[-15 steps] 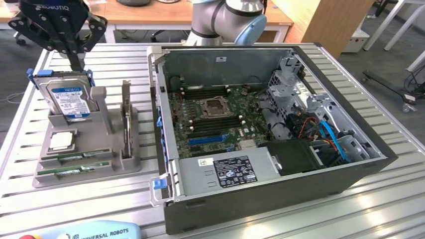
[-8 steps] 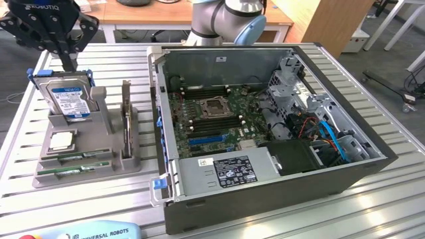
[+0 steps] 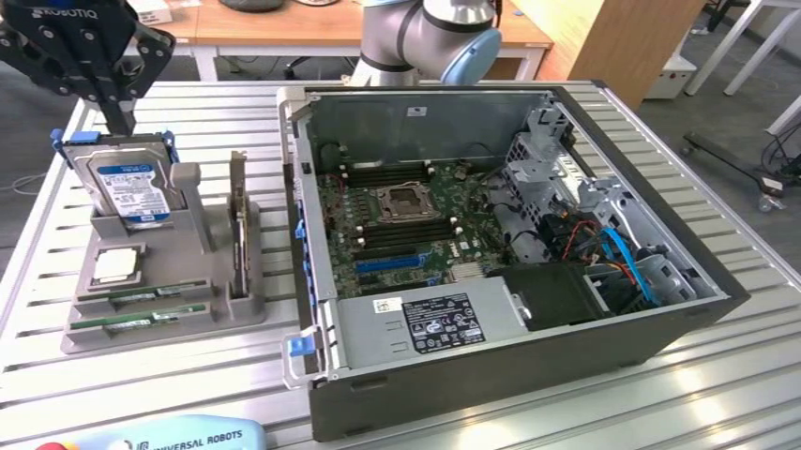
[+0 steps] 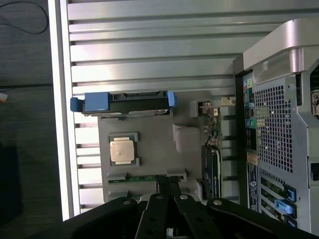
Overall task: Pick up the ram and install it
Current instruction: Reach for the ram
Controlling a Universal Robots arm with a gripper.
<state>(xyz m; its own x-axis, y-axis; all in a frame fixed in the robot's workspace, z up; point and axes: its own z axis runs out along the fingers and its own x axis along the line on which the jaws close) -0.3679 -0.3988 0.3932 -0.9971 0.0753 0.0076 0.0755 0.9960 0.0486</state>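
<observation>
My claw (image 3: 122, 124) hangs high over the grey holder (image 3: 206, 272), fingers pressed together, with open air beneath it. The tallest obstacle below the claw is the upright hard drive (image 3: 129, 183). Beside that, toward the computer case (image 3: 501, 375), the expansion card (image 3: 238, 220) stands as a thin wall. The ram sticks (image 3: 135, 322) lie low on the holder with free room above them. The case wall closes off that whole side.

The holder (image 3: 190, 274), seemingly bearing the ram (image 3: 135, 322), stands at the exterior view's left of the case (image 3: 501, 384).
</observation>
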